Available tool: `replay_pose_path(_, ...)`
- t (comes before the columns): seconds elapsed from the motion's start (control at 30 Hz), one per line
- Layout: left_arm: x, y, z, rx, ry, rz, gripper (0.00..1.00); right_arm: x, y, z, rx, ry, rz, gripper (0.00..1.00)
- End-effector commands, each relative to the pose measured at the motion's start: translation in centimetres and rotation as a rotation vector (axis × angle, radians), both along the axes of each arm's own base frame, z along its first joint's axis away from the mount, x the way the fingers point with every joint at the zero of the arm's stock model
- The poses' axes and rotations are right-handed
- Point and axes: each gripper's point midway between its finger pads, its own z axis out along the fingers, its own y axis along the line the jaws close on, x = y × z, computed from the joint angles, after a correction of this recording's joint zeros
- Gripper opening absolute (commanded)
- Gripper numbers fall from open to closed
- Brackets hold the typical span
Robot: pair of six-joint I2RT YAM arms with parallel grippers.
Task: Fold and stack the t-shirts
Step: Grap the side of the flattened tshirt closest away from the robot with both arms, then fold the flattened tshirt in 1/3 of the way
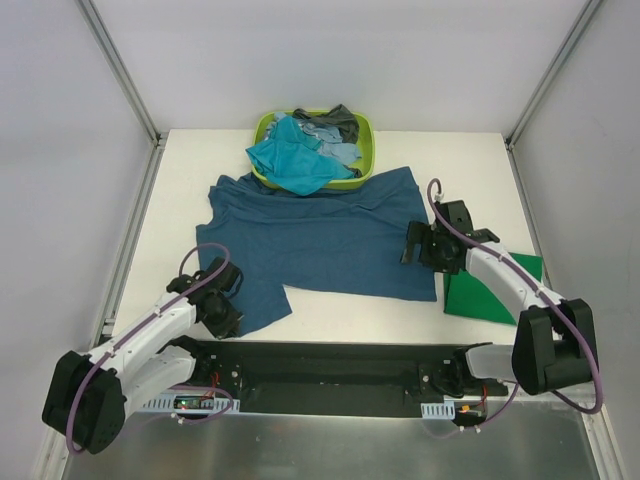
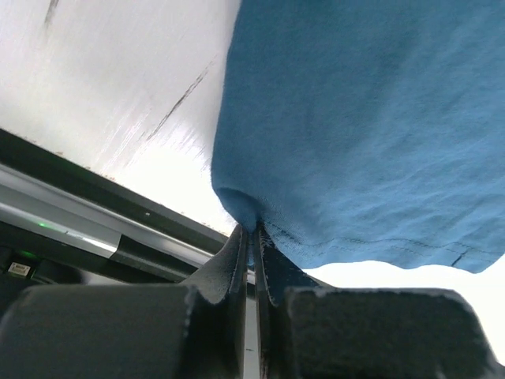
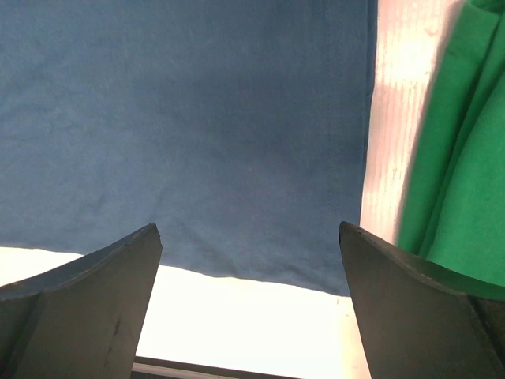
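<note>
Well, the dark blue t-shirt [image 1: 320, 240] lies spread flat mid-table, just before the lime-green basket [image 1: 262, 130]. The left gripper [image 2: 254, 233] is pinched tight on its near-left corner. The right gripper [image 3: 248, 230] hangs wide open over the near-right corner, beside the green shirt [image 1: 470, 300]. I'd say the first fold is starting: the right must drop and pinch too.

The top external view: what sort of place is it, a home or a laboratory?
Probably a robot laboratory cell: bare white walls with metal frame posts, a white table, and a left arm and right arm bolted at its near edge, a dark blue t-shirt spread before them.
</note>
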Motion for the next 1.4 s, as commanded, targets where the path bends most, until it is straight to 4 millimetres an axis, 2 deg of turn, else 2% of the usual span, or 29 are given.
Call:
replay_pose_path(0.0,2.0,-0.5,1.1,-0.007,-0.094,-0.059,0.00,-1.4,-0.6,0.6,0.011,-0.017,-0.045,0.96)
replay_pose_path(0.23,5.1,-1.3,3.9,-0.034,-0.265,-0.127,0.00,-5.6,-1.1,-1.8,0.057,0.053,-0.154,0.98)
replay_pose_path(0.3,5.5,-1.4,4.5,-0.036,-0.288,-0.144,0.00,-6.1,-1.4,-2.5,0.058,0.053,-0.194,0.99)
replay_pose_path(0.4,5.9,-1.5,4.8,-0.032,-0.300,-0.156,0.00,-6.0,-1.4,-3.0,0.078,0.031,-0.230,0.93)
replay_pose_path(0.53,6.0,-1.5,4.8,-0.024,-0.297,-0.161,0.00,-5.7,-1.2,-3.8,0.094,0.042,-0.266,0.77)
replay_pose_path(0.6,6.1,-1.4,4.8,-0.019,-0.303,-0.156,0.00,-5.7,-2.1,-4.4,0.045,0.053,-0.294,0.71)
replay_pose_path(0.77,6.3,-1.3,4.9,-0.015,-0.311,-0.147,0.00,-6.0,-2.6,-5.3,0.013,0.080,-0.312,0.61)
replay_pose_path(0.83,6.4,-1.2,5.0,-0.008,-0.315,-0.145,0.00,-5.9,-2.7,-5.4,0.008,0.083,-0.315,0.53)
replay_pose_path(0.93,6.5,-1.3,5.4,-0.016,-0.327,-0.150,0.00,-5.9,-2.8,-5.2,-0.002,0.080,-0.309,0.30)
replay_pose_path(1.1,4.6,-3.0,6.4,-0.139,-0.280,-0.189,0.00,-6.7,-2.7,-4.1,0.005,0.079,-0.266,0.03)
replay_pose_path(1.2,3.1,-2.8,8.1,-0.164,-0.272,-0.199,0.00,-8.1,-2.4,-3.3,0.016,0.110,-0.212,0.01)
replay_pose_path(1.23,2.5,-2.3,8.7,-0.153,-0.276,-0.194,0.00,-8.9,-1.8,-3.0,0.040,0.133,-0.173,0.01)
replay_pose_path(1.37,0.4,-0.1,11.9,-0.112,-0.337,-0.169,0.00,-11.2,-1.9,-1.5,0.046,0.178,-0.120,0.01)
